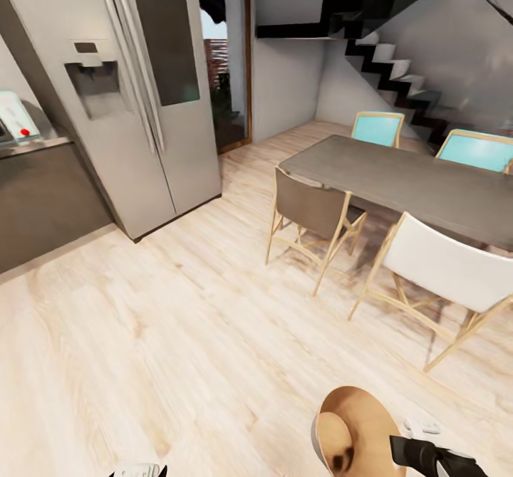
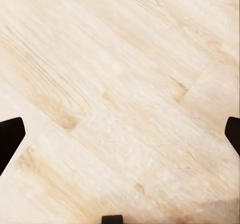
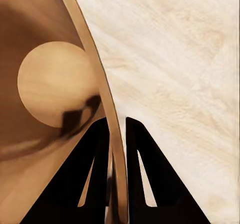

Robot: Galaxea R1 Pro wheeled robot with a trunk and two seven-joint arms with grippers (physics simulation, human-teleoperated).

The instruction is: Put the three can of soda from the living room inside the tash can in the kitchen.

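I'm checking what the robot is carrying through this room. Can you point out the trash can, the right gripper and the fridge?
trash can (image 1: pixel 356 427): head view, brown inner wall.
right gripper (image 3: pixel 116 134): right wrist view, midway between fingertips pinching the can's rim.
fridge (image 1: pixel 121 107): head view, grey door.

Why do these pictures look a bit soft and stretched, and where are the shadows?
Head view: wide-angle stretch tilts the tall grey steel fridge; soft shadows lie under the wooden-legged chairs. Right wrist view: the right gripper throws a dark shadow inside the brown-lined round bucket. Left wrist view: the pale wood floor looks slightly blurred, evenly lit.
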